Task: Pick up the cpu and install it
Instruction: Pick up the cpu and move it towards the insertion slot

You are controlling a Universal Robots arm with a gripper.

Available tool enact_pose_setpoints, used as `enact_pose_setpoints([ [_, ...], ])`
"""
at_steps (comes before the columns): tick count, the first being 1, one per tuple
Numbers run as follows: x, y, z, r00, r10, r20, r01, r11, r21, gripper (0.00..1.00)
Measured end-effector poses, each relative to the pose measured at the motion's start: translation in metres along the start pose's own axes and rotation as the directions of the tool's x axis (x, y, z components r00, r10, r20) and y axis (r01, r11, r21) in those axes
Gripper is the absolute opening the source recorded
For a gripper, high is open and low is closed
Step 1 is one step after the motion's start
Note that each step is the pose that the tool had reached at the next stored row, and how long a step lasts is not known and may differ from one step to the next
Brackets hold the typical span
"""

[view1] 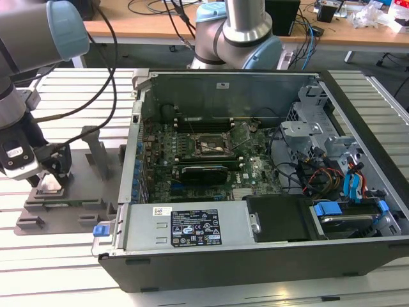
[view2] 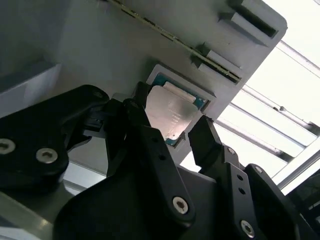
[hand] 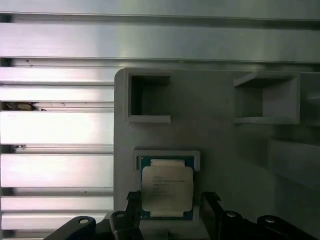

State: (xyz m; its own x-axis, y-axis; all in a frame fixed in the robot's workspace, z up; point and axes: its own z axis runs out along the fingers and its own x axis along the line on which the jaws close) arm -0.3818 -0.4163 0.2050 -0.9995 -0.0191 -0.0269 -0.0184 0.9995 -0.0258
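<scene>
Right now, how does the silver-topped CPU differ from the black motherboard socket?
The flat square silver-topped cpu lies in the grey plastic tray, outside the dark open computer case. The black metal-framed socket sits on the green motherboard inside it. The open end effector straddles the cpu; the socket lies away from it. Both are square and lie flat.

This is a robotics lab or test workshop; an open computer case [view1: 230, 265] lies on a slotted aluminium tabletop [view1: 57, 275], its green motherboard [view1: 160, 153] and bundled wiring [view1: 319, 176] bared. A grey-and-blue robot arm [view1: 238, 35] rises just behind the case; beside the case, at the exterior view's left, a grey moulded tray [view1: 64, 214] sits on the same tabletop, with a cpu [hand: 167, 187] seated in a fitted pocket. Behind the case runs a wooden desk [view1: 140, 24] strewn with loose cables [view1: 156, 7].
</scene>
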Motion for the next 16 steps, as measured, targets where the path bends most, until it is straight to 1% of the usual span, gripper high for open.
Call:
enact_pose_setpoints([
  [1, 0.0000, 0.0000, 0.0007, 1.0000, -0.007, 0.0001, 0.007, 1.0000, -0.0020, 0.60],
  [2, -0.0001, 0.0000, 0.0015, 1.0000, -0.007, 0.0004, 0.007, 0.9999, -0.0109, 0.60],
  [3, 0.0000, 0.0002, 0.0025, 1.0000, -0.006, 0.0007, 0.006, 0.9998, -0.0177, 0.60],
  [4, 0.0002, 0.0002, 0.0044, 1.0000, -0.006, 0.0007, 0.006, 0.9998, -0.0193, 0.60],
  [10, 0.0014, 0.0017, 0.0119, 1.0000, -0.007, 0.0007, 0.007, 0.9998, -0.0200, 0.60],
  [13, 0.0014, 0.0021, 0.0138, 1.0000, -0.007, 0.0008, 0.007, 0.9997, -0.0224, 0.60],
  [16, 0.0014, 0.0035, 0.0143, 1.0000, -0.007, 0.0006, 0.007, 0.9997, -0.0224, 0.60],
])
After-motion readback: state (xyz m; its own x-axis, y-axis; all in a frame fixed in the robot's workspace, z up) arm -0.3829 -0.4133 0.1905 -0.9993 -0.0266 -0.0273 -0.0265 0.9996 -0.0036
